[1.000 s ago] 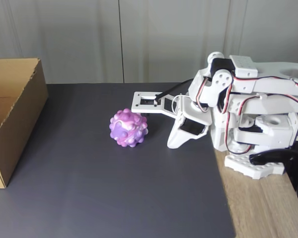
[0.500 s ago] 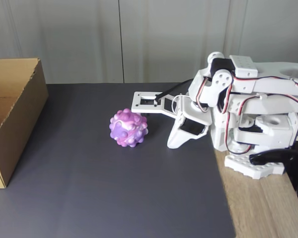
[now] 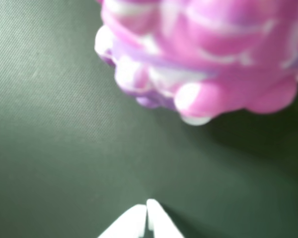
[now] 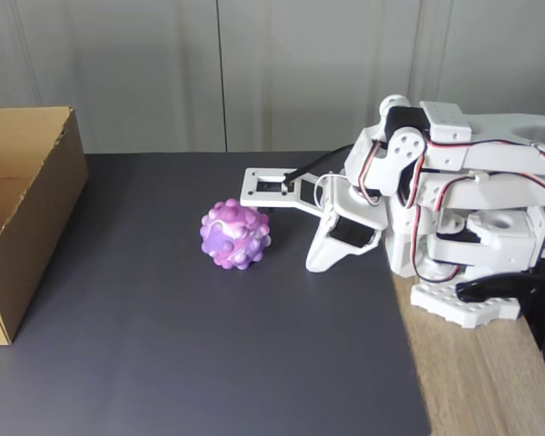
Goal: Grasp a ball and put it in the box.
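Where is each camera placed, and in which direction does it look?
Wrist view: rides on the arm, looking down at the dark mat and the bumpy purple-pink soft ball; the white end effector tips enter from the bottom edge, closed together.
Fixed view: stands in front of the table, looking across it at the ball, the brown cardboard box at left and the white arm at right.
Shared: the ball and the mat.

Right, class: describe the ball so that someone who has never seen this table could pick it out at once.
In the fixed view, find the dark mat covering most of the table, with the cardboard box at its left edge. Near the mat's middle, just left of the white arm, sits the ball. It is the one round, bumpy thing, mottled purple, pink and white.
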